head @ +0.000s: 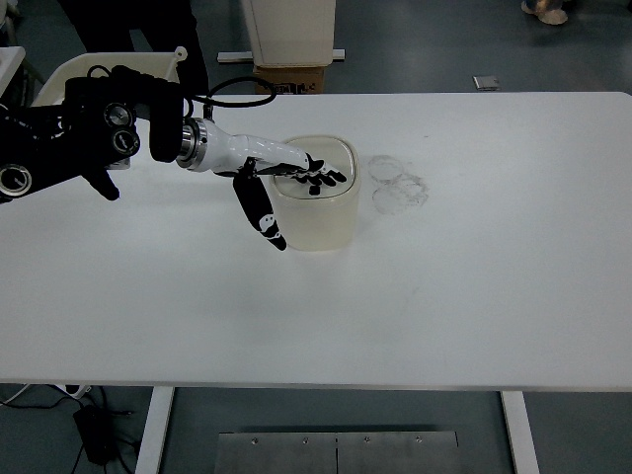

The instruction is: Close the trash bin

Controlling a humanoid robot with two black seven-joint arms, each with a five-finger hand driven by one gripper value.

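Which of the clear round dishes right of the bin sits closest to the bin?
The far one, nearest the bin's top right corner. The other two lie further right or nearer the table's front. The left robot hand rests on the bin's lid.
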